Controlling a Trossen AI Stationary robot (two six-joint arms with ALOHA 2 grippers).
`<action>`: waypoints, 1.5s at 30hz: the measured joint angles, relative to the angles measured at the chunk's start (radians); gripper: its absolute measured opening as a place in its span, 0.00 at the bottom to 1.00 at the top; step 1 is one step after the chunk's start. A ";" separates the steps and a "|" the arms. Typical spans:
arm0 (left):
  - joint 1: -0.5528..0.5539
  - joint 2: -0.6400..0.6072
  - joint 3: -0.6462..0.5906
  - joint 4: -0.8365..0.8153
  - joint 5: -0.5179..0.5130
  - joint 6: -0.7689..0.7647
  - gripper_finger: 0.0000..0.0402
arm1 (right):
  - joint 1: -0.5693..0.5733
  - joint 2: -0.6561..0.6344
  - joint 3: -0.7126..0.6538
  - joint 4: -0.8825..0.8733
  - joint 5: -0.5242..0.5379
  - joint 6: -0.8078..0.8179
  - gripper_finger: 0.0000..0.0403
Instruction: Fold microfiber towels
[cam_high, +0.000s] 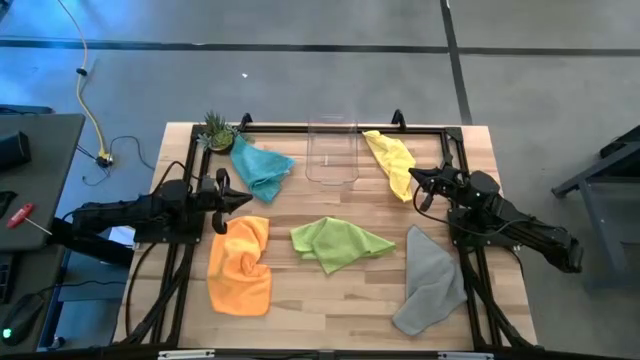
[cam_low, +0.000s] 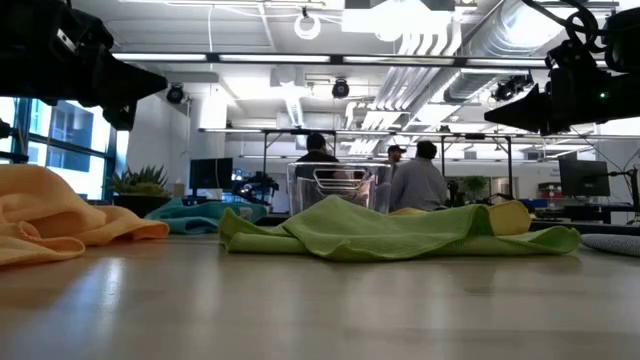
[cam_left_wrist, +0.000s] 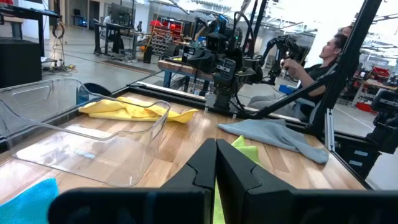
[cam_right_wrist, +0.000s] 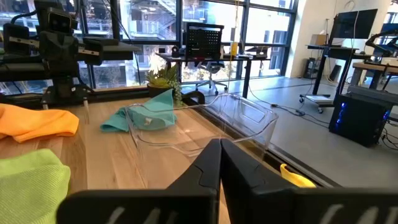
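Crumpled orange microfiber towel (cam_high: 240, 266) at the wooden table's (cam_high: 340, 310) left, lime green towel (cam_high: 338, 243) central, grey towel (cam_high: 431, 281) right — behind them teal towel (cam_high: 260, 167), clear plastic bin (cam_high: 331, 151), yellow towel (cam_high: 391, 160), left to right.

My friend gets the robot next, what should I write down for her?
Left gripper: shut, empty, above the table's left side by the orange towel.
Right gripper: shut, empty, at the right side beside the yellow towel.
Towels: all five lie crumpled on the table. Teal towel back left, yellow back right, lime green towel in the middle, orange front left, grey towel front right. The clear bin at the back looks empty.
Done: nothing folded.
Left: fold all five.
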 joint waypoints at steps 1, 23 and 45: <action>0.000 0.000 0.000 0.000 0.000 0.000 0.00 | 0.000 0.000 0.000 0.000 0.000 0.000 0.00; 0.000 0.000 0.000 0.000 0.000 0.000 0.00 | 0.000 0.000 0.000 0.000 0.000 0.000 0.00; 0.000 0.000 0.000 0.004 -0.023 0.200 0.00 | 0.000 0.000 0.000 0.000 0.000 0.000 0.00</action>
